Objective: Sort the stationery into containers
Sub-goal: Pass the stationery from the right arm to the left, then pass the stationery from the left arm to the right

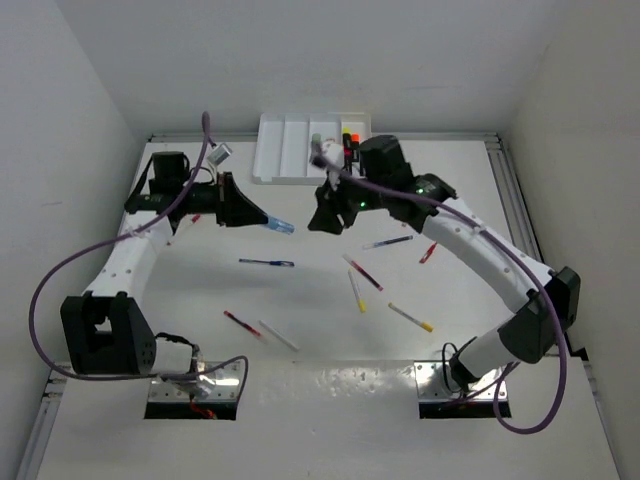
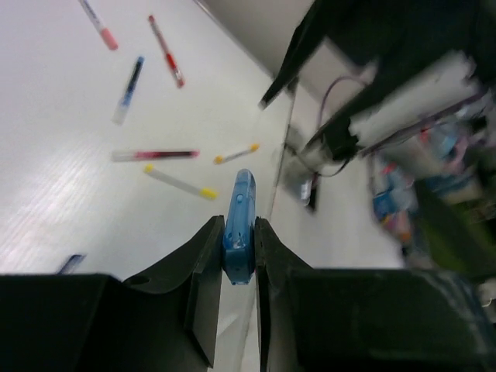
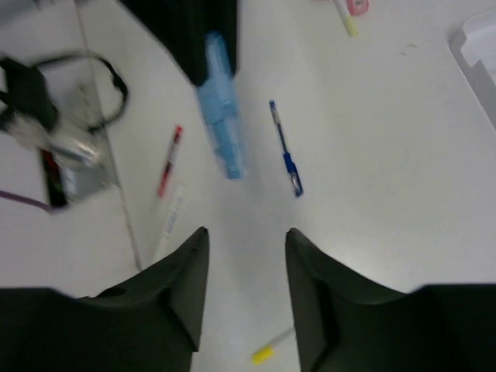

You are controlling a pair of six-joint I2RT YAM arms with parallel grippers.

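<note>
My left gripper (image 1: 262, 217) is shut on a blue highlighter (image 1: 280, 226) and holds it above the table; the left wrist view shows the highlighter (image 2: 240, 225) clamped between the two fingers. My right gripper (image 1: 322, 222) is open and empty, facing the left one. In the right wrist view a yellow-tipped pen lies on the table in view between the gripper's fingers, and the blue highlighter (image 3: 220, 116) shows ahead. The white four-compartment tray (image 1: 290, 150) stands at the back with highlighters (image 1: 350, 137) in its right compartment. Several thin pens lie on the table, among them a blue pen (image 1: 268, 262).
A red pen (image 1: 240, 322) and a white pen (image 1: 278, 335) lie front left. Red-white pens (image 1: 362, 272), yellow-tipped pens (image 1: 411, 317) and a short red pen (image 1: 427, 253) lie under the right arm. Metal base plates (image 1: 195, 385) sit at the near edge.
</note>
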